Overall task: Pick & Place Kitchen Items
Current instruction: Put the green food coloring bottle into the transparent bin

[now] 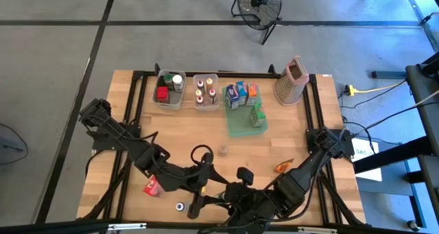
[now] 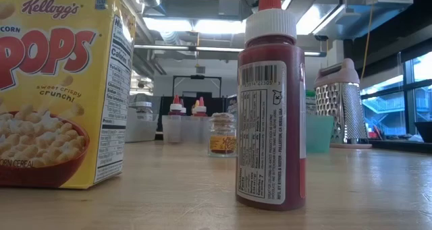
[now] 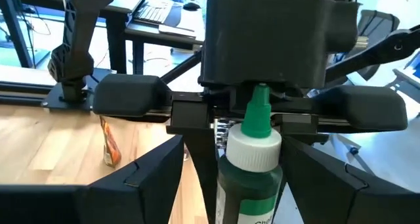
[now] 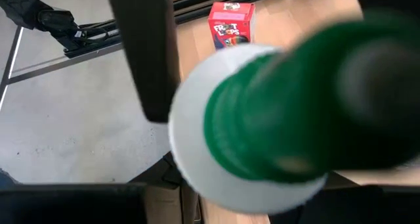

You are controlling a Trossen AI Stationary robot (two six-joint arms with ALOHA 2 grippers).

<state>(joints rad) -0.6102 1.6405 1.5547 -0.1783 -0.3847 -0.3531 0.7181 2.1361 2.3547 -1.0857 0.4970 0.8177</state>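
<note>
The two arms are meeting near the bottom edge of the wooden table point(image 1: 123, 131), in the lower middle of the high view. The right gripper point(image 1: 232, 193) is reaching down over a green plastic squeeze bottle with a white cap point(image 3: 252, 178) and is holding it by its body. The left gripper point(image 1: 204, 184) is standing wide, one finger on each side of the bottle, not touching it. A small red cardboard carton point(image 1: 151, 187) is lying to the left and a tiny blue-capped jar point(image 1: 180, 206) is sitting close below. The middle of the table is offering open room.
</note>
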